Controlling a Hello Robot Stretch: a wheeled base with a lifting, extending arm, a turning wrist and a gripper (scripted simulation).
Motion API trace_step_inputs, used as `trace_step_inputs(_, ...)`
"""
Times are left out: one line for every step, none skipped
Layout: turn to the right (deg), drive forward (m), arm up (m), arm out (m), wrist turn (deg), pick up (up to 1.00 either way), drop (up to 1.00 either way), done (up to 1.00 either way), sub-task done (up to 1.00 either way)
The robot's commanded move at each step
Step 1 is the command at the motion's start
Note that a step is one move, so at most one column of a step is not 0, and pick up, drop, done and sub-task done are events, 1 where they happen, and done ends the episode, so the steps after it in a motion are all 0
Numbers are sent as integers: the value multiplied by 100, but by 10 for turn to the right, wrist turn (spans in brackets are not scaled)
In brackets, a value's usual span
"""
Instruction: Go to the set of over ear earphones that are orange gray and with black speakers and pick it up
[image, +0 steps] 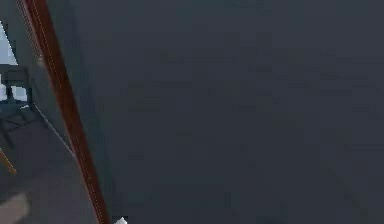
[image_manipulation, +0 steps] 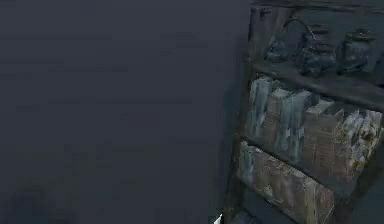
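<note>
- Gripper: you cannot tell its state or width from these pictures; record it as unknown.
- Wall (image: 240, 110): dark grey and bare, close ahead of you and running on along the arm side. It carries no label or writing. Judged: you are parked hard against it, so there is nothing here to reach for.
- Bookshelf (image_manipulation: 245, 110): stands against the wall, at the arm side view's right.
- Pots (image_manipulation: 315, 50): dark kettle-like vessels on the top shelf, upright and side by side, likely kept high as display pieces.
- Books (image_manipulation: 300, 125): two rows below the pots, spines outward and packed upright so that they prop each other. No titles can be made out.
- Door frame (image: 65, 110): red-brown trim at the wall's left end, marking an opening.
- Chair (image: 12, 85): beyond the wall's left end, past the frame, on open floor (image: 40, 180).
- Earphones: you cannot tell where they are. Nothing along the wall has an orange-and-grey headband shape. Judged: turn toward the opening and search there.
</note>
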Motion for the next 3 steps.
trace_step_inputs(-450, 0, 0, 0, 0, 0, 0, 0, 0)
trace_step_inputs(-60, 0, 0, 0, 0, 0, 0, 0, 0)
trace_step_inputs(0, 100, 0, 0, 0, 0, 0, 0, 0)
